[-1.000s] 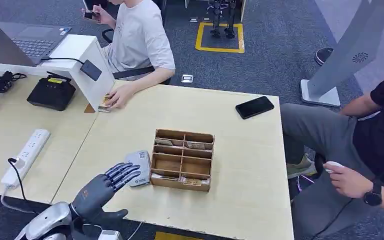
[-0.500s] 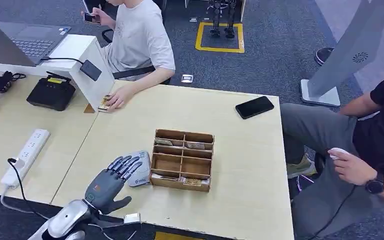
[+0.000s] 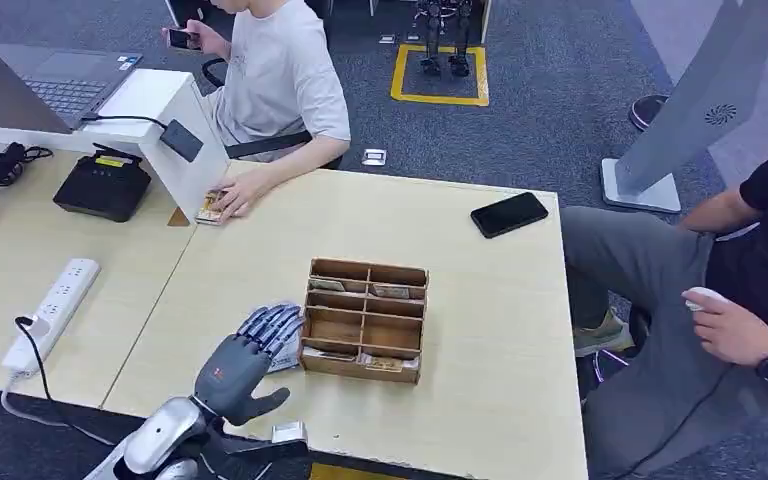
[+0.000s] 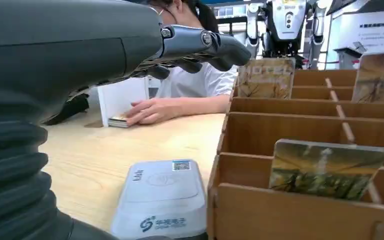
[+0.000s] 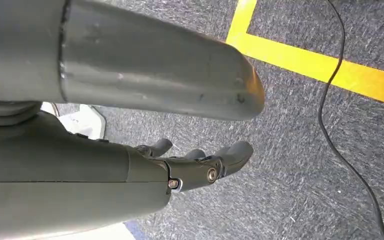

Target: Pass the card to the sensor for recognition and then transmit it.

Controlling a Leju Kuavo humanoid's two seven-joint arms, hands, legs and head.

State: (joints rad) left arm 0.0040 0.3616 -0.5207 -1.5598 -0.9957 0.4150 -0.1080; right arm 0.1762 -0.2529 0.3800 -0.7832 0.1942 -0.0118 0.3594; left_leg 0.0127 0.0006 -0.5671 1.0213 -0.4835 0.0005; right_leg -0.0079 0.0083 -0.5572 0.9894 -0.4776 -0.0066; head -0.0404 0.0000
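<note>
The dark grey left hand (image 3: 243, 362) hides much of the flat pale grey card sensor (image 3: 285, 358) in the head view; printing on the upright cards (image 4: 326, 169) in the wooden box is blurred.

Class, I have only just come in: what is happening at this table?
A humanoid robot's left hand, holding nothing, hovers with fingers spread above a pale grey card sensor lying on the light wooden table, just beside a brown wooden divided box with picture cards standing in its compartments. The right hand hangs over grey carpet, also holding nothing. No card has been picked up yet. Two seated people are nearby.
</note>
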